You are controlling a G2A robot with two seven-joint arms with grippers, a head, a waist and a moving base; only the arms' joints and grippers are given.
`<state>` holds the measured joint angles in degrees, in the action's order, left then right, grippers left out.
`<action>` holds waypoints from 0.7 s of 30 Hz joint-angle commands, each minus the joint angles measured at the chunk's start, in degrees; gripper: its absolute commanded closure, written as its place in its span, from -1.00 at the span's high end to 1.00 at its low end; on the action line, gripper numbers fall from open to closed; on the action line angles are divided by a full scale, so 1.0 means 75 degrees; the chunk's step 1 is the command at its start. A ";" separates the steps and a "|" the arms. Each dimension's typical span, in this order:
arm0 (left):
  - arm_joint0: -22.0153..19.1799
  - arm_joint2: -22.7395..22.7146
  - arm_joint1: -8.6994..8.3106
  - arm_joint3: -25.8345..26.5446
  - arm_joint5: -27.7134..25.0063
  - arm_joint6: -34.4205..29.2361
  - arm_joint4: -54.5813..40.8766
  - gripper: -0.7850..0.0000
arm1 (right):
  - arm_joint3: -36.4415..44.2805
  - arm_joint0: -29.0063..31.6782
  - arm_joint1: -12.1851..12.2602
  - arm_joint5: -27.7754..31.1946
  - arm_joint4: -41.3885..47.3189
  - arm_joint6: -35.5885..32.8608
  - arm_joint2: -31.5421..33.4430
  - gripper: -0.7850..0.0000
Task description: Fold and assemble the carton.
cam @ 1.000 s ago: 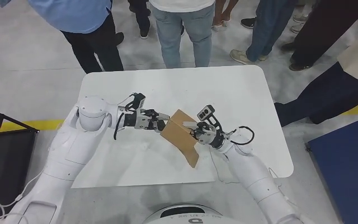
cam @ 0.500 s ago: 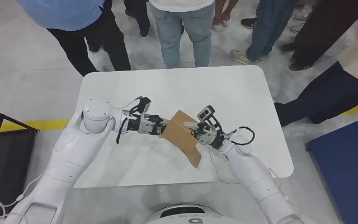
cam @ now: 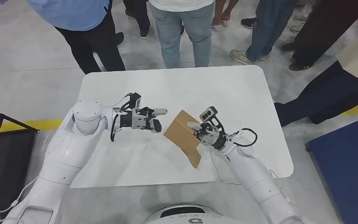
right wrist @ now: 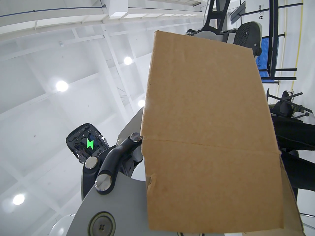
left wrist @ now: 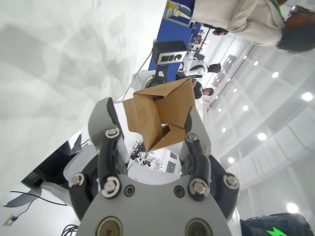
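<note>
Half-folded brown carton (cam: 182,137) clamped in right jaws over white desk (cam: 240,95), left jaws spread wide, near carton, not touching

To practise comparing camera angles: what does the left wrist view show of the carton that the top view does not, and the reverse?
Left wrist view: the carton's end, with flaps partly folded inward around a gap. Top view: the carton's broad flat face, the white table beneath it, and the right gripper clamping its edge. Both: the left gripper open, short of the carton.
</note>
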<state>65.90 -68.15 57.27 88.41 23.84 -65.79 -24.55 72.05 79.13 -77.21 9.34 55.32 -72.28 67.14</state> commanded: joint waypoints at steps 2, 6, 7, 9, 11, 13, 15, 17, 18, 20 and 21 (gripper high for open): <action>0.0229 -0.0275 -0.0048 0.0034 -0.0093 0.0112 -0.0227 1.00 | 0.0037 0.0028 0.0011 0.0042 -0.0001 0.0064 0.0040 -1.00; 0.0581 -0.0680 -0.0044 -0.0138 -0.0399 0.0428 -0.1153 1.00 | 0.0037 0.0028 0.0011 0.0042 -0.0001 0.0064 0.0040 -1.00; 0.0610 -0.0711 -0.0040 -0.0168 -0.0426 0.0459 -0.1260 1.00 | 0.0037 0.0028 0.0011 0.0042 -0.0001 0.0064 0.0040 -1.00; 0.0610 -0.0711 -0.0040 -0.0168 -0.0426 0.0459 -0.1260 1.00 | 0.0037 0.0028 0.0011 0.0042 -0.0001 0.0064 0.0040 -1.00; 0.0610 -0.0711 -0.0040 -0.0168 -0.0426 0.0459 -0.1260 1.00 | 0.0037 0.0028 0.0011 0.0042 -0.0001 0.0064 0.0040 -1.00; 0.0610 -0.0711 -0.0040 -0.0168 -0.0426 0.0459 -0.1260 1.00 | 0.0042 0.0018 0.0016 0.0070 -0.0103 0.0139 0.0040 -1.00; 0.0610 -0.0711 -0.0040 -0.0168 -0.0426 0.0459 -0.1260 1.00 | 0.0151 -0.0204 0.0078 0.0117 -0.1448 0.0427 -0.0101 -1.00; 0.0740 -0.0737 -0.0023 -0.0194 -0.0516 0.0574 -0.1537 1.00 | 0.0240 -0.0483 0.0165 0.0070 -0.2607 0.0546 -0.0089 -1.00; 0.0782 -0.0794 -0.0037 -0.0205 -0.0575 0.0660 -0.1466 1.00 | 0.0313 -0.0597 0.0212 -0.0066 -0.3050 0.0435 -0.0087 -1.00; 0.0885 -0.0927 -0.0090 -0.0148 -0.0616 0.0914 -0.1060 1.00 | 0.0438 -0.0824 0.0308 -0.0477 -0.3747 0.0161 -0.0038 -1.00; 0.0953 -0.1028 -0.0111 -0.0122 -0.0629 0.0943 -0.1051 1.00 | 0.0512 -0.0949 0.0362 -0.0712 -0.4192 -0.0009 -0.0041 -1.00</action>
<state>72.53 -75.12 56.63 87.22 19.19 -59.17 -33.58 75.39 72.96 -74.88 6.05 29.61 -70.96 66.77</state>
